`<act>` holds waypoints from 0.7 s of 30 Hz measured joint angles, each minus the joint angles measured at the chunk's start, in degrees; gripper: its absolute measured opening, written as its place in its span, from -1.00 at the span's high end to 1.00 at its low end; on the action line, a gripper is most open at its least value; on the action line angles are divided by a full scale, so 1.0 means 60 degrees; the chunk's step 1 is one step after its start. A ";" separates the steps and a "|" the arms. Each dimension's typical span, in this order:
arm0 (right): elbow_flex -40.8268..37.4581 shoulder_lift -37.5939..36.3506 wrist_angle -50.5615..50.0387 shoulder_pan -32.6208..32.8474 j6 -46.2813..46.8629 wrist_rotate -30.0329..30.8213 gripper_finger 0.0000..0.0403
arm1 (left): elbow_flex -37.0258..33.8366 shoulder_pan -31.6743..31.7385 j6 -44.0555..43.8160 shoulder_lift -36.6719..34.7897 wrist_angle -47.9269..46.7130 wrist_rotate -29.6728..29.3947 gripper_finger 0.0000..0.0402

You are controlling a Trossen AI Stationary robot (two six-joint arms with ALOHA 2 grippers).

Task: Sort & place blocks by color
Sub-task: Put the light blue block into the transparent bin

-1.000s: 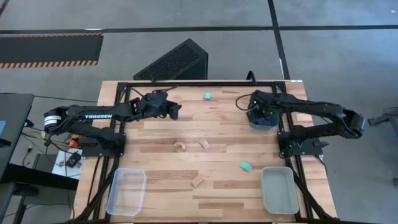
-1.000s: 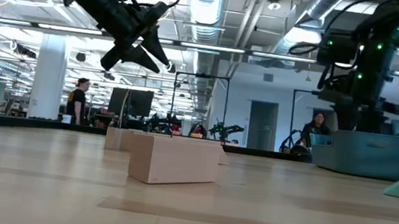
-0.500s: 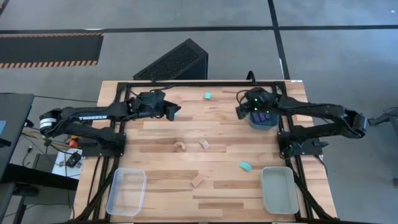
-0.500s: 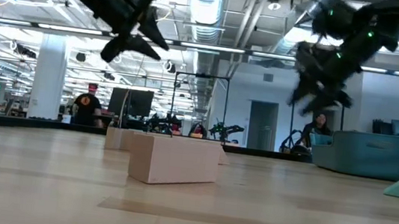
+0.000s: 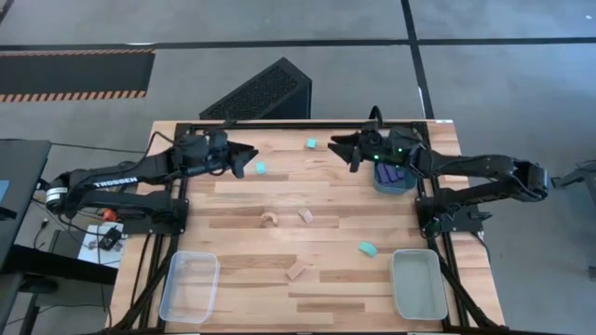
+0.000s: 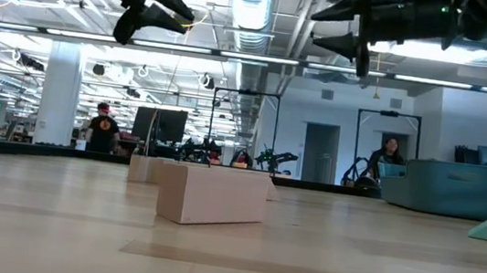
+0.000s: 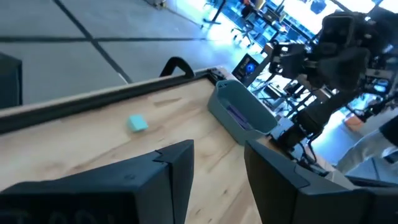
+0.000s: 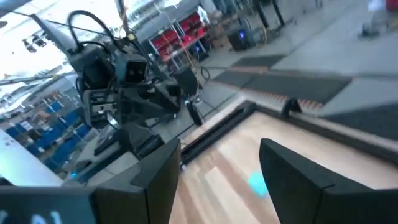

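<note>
In the overhead view I see my left gripper [image 5: 244, 158] upper left of centre, fingers apart and empty, a teal cube [image 5: 262, 168] just beside it. Wood pieces [image 5: 304, 215] lie mid-table. My right gripper [image 5: 341, 147], upper right, is spread and empty near another teal cube [image 5: 311, 143].

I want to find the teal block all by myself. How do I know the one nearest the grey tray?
Start at the grey tray on the table's near right corner. Just beside its far left corner lies a small teal block. The closest other pieces, like the pale wood block, are wood, and the other two teal blocks sit far off by the far edge.
</note>
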 joint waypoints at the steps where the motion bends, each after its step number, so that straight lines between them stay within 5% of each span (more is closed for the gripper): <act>1: 0.0017 0.0009 -0.0112 0.0000 0.0198 -0.0010 -0.18 | 0.0003 0.0000 0.0170 0.0013 -0.0041 -0.0022 0.36; 5: 0.0280 0.0000 -0.1175 0.0292 0.0436 -0.0057 -0.12 | 0.0000 0.0000 0.0734 0.0239 -0.0029 -0.0559 0.36; 14: 0.1236 0.0007 -0.7499 0.1263 0.2351 0.0756 0.22 | 0.0000 0.0283 0.0545 0.0978 0.0278 -0.0874 0.36; 21: 0.1253 0.0007 -0.8624 0.3009 0.4984 0.1559 0.48 | -0.0004 0.1466 0.0600 0.1796 0.0808 0.1300 0.36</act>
